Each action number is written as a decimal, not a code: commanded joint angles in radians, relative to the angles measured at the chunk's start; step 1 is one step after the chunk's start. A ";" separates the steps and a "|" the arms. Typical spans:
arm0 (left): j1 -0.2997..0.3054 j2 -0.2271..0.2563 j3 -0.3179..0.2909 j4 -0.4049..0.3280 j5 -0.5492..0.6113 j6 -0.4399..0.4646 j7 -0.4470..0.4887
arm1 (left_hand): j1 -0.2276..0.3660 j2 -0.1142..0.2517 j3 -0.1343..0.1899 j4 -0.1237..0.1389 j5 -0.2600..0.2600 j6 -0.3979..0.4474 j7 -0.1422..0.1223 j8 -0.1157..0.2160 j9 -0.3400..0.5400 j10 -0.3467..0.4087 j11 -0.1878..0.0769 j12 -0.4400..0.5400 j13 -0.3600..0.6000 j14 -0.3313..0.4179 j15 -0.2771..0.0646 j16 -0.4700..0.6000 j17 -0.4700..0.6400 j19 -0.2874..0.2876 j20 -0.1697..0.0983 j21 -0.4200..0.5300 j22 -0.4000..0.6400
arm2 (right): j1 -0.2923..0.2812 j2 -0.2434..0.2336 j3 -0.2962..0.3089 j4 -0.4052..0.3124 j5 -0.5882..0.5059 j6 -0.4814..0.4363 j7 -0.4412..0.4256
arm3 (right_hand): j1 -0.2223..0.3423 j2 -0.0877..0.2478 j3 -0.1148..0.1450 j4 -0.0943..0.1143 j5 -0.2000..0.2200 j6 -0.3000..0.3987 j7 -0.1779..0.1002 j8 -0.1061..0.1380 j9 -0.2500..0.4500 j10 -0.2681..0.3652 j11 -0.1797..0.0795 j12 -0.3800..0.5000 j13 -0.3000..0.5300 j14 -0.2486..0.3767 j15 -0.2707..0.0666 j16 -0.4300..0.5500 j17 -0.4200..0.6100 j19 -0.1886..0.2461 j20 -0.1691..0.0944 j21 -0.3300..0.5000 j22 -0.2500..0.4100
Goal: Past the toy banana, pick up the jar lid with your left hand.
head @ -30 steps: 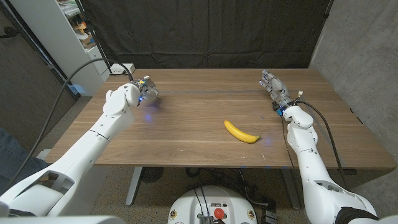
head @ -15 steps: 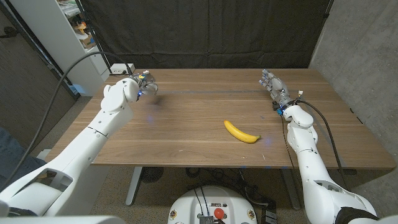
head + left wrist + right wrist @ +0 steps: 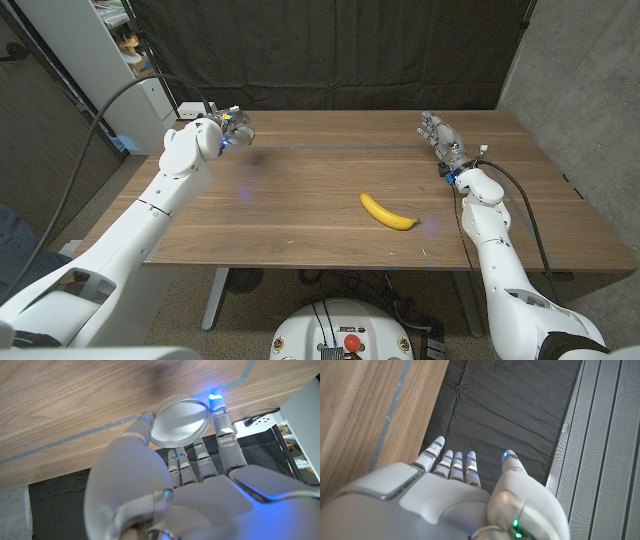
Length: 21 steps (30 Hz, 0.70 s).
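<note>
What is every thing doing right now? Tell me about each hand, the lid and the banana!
left hand: holds the jar lid between its fingers, raised above the table.
jar lid: gripped at its rim, off the wood.
right hand: holds nothing, fingers apart, near the table's far right side.
toy banana: lying on the table, touched by no hand.

The toy banana [image 3: 389,212] lies on the bench [image 3: 300,215], right of the middle and toward the near edge. The left hand [image 3: 232,128] is above the bench's far left corner, holding the jar lid [image 3: 180,420] between its fingers [image 3: 222,416], well apart from the banana. The right hand [image 3: 440,137] is over the far right part of the bench, behind the banana.
</note>
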<state>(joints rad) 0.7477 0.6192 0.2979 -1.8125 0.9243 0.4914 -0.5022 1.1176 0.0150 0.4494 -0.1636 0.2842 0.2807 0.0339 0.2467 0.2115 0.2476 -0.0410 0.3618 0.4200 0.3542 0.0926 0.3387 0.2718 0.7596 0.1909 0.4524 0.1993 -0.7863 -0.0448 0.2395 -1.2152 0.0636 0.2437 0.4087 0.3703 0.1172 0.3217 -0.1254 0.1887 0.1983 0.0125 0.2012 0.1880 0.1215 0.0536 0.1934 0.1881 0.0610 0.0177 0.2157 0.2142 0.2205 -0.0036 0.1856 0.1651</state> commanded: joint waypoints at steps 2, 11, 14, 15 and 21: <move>-0.002 0.003 -0.016 -0.033 0.016 -0.008 -0.016 | 0.081 0.088 0.006 0.005 0.005 0.005 0.001 0.003 0.003 0.008 -0.002 0.007 0.003 0.083 -0.075 0.027 0.139 -0.003 -0.005 0.007 0.004 | 0.009 0.004 -0.002 0.012 -0.001 0.010 -0.001 | 0.000 -0.007 0.004 0.001 0.004 0.006 0.002 0.000 0.006 0.008 -0.001 0.008 0.006 0.011 0.003 0.004 0.003 0.004 0.008 0.007 0.005; -0.009 0.001 -0.021 -0.046 0.027 -0.012 -0.024 | 0.082 0.088 0.007 0.004 0.006 0.009 0.001 0.003 0.003 0.011 0.000 0.008 0.005 0.086 -0.074 0.025 0.139 -0.005 -0.007 0.009 0.004 | 0.014 0.003 0.000 0.019 -0.002 0.011 0.001 | 0.000 -0.006 0.004 0.001 0.004 0.007 0.002 0.000 0.006 0.008 -0.003 0.008 0.006 0.012 0.004 0.004 0.003 0.005 0.009 0.007 0.005; -0.012 0.001 -0.022 -0.050 0.032 -0.013 -0.028 | 0.082 0.087 0.005 0.004 0.007 0.009 0.000 0.002 0.004 0.012 -0.001 0.008 0.007 0.087 -0.075 0.026 0.142 -0.006 -0.008 0.011 0.004 | 0.015 0.002 0.000 0.023 -0.003 0.015 0.003 | 0.000 -0.006 0.004 0.002 0.004 0.007 0.002 0.000 0.006 0.008 -0.004 0.008 0.006 0.011 0.003 0.003 0.003 0.005 0.009 0.007 0.005; -0.013 0.001 -0.023 -0.052 0.033 -0.013 -0.030 | 0.082 0.087 0.005 0.004 0.007 0.008 0.000 0.002 0.004 0.012 0.001 0.007 0.007 0.088 -0.076 0.025 0.141 -0.006 -0.008 0.011 0.004 | 0.015 0.005 0.001 0.019 -0.001 0.008 -0.001 | 0.000 -0.006 0.004 0.001 0.004 0.006 0.002 0.000 0.006 0.008 -0.005 0.008 0.006 0.011 0.003 0.004 0.003 0.005 0.008 0.007 0.005; -0.021 -0.002 -0.027 -0.059 0.041 -0.010 -0.037 | 0.081 0.088 0.005 0.005 0.008 0.009 0.001 0.002 0.004 0.012 0.003 0.007 0.008 0.090 -0.075 0.024 0.142 -0.008 -0.010 0.012 0.004 | 0.016 0.006 0.001 0.014 -0.004 -0.005 -0.003 | 0.000 -0.006 0.004 0.001 0.004 0.008 0.002 0.000 0.006 0.010 -0.004 0.009 0.006 0.012 0.003 0.004 0.003 0.005 0.009 0.007 0.005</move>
<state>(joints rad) 0.7378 0.6208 0.2776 -1.8566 0.9514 0.4801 -0.5264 1.1179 0.0147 0.4480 -0.1623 0.2828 0.2806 0.0338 0.2467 0.2114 0.2501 -0.0378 0.3592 0.4261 0.3539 0.0923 0.3388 0.2718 0.7547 0.1895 0.4588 0.1997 -0.7742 -0.0408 0.2395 -1.2003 0.0635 0.2499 0.4072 0.3704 0.1173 0.3217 -0.1254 0.1887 0.1983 0.0126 0.2012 0.1880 0.1217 0.0534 0.1934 0.1881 0.0628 0.0195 0.2157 0.2156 0.2242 0.0001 0.1856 0.1651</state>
